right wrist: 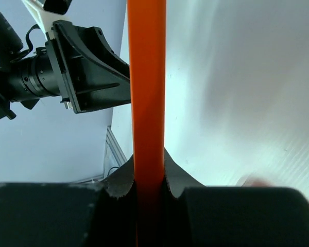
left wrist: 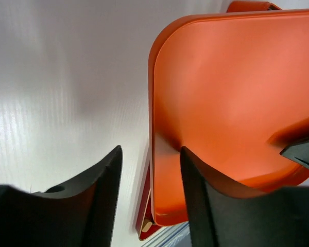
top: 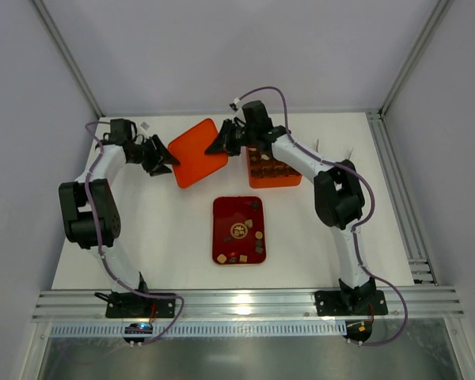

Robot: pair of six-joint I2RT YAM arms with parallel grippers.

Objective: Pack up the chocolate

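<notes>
Small chocolate pieces (top: 258,236) lie scattered on a dark red tray (top: 224,207); more sit in the compartments of an orange box (top: 273,181). A flat orange lid (top: 196,152) hangs tilted between both grippers, left of the box. My right gripper (top: 219,144) is shut on the lid's right edge, seen edge-on in the right wrist view (right wrist: 147,77) between its jaws (right wrist: 148,177). My left gripper (top: 168,161) is open, its jaws (left wrist: 151,154) astride the lid's left edge (left wrist: 237,103) without pinching it.
The box stands at the back right under the right arm. The tray lies mid-table, and its corner with a tan piece (left wrist: 146,225) shows below the lid in the left wrist view. The left gripper's body (right wrist: 87,72) shows in the right wrist view.
</notes>
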